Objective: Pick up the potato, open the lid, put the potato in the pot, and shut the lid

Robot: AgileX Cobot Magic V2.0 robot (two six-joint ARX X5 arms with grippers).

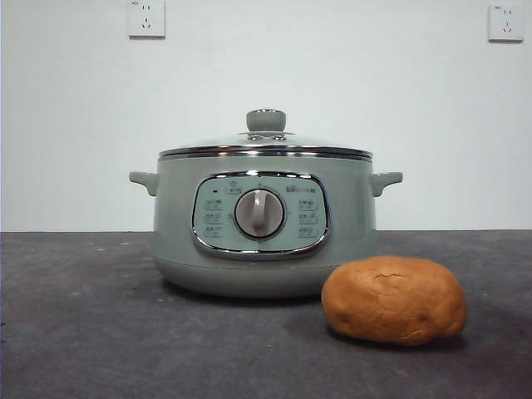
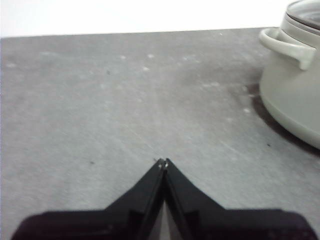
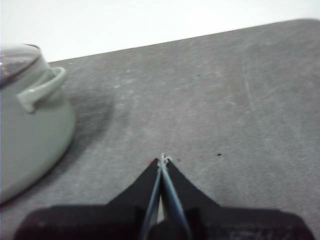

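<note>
Grey, faintly scuffed tabletop (image 1: 83, 332) ran across the lower part of the front view, under a pale wall carrying two white sockets (image 1: 146, 17) in the upper corners.

Both grippers waited out of the front view. The left gripper (image 2: 163, 161) had its two black jaws pressed together to a point, holding nothing, over bare table; in its wrist view the pot's side and one handle (image 2: 285, 46) showed at the right edge of the frame, well apart from the tip. The right gripper (image 3: 162, 159) likewise had its jaws closed tip to tip and empty, with the pot's other handle (image 3: 42, 89) at the left of its frame and open table beyond.

Further out, the pot (image 1: 264, 224) stood at the centre of the front view, its grey dial (image 1: 259, 213) facing the camera. The lid (image 1: 266, 145) sat squarely on the rim, green knob upright. The potato (image 1: 393, 299) lay on the table at lower right of the frame, nearer the camera than the pot and just beside its base; whether they touched could not be told.

By this layout nothing of the task appeared done: the potato was not yet picked up, the lid was on, and grasping, opening, loading and closing all remained.
</note>
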